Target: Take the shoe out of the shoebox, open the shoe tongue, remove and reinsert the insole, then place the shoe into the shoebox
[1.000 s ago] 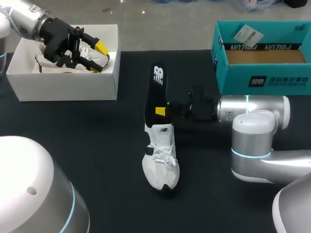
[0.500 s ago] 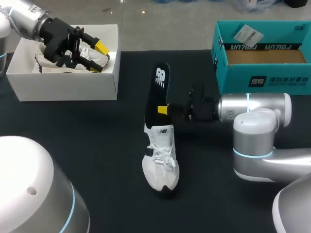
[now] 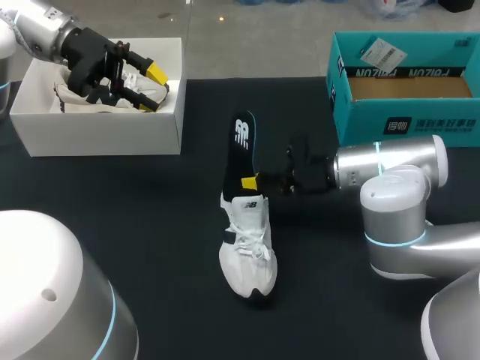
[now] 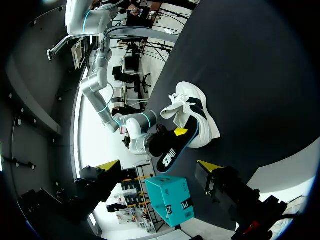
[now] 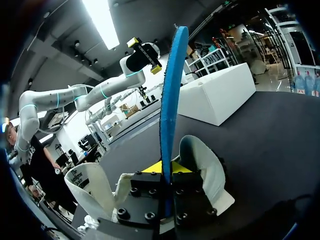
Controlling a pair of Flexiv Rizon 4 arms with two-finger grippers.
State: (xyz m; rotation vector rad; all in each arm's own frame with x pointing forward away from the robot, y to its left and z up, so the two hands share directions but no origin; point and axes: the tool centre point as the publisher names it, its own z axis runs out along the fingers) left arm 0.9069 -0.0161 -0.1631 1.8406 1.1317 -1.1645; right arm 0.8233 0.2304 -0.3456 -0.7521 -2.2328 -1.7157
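A white shoe lies on the black table with its toe toward me. A black insole with a blue edge stands out of the shoe's opening, leaning away toward the far side. My right gripper comes in from the right and is shut on the insole just above the shoe's collar; its yellow tips press the insole from both sides. My left gripper hangs open over the white shoebox at the far left, holding nothing. From the left wrist view the shoe and insole lie far ahead.
Another white shoe lies inside the white shoebox. A teal shoebox stands open at the far right, behind my right arm. Black tabletop lies bare around the shoe on its left and front.
My right gripper has closed onto the insole and moved a little toward the shoe, carrying the insole lower. The left arm has not moved.
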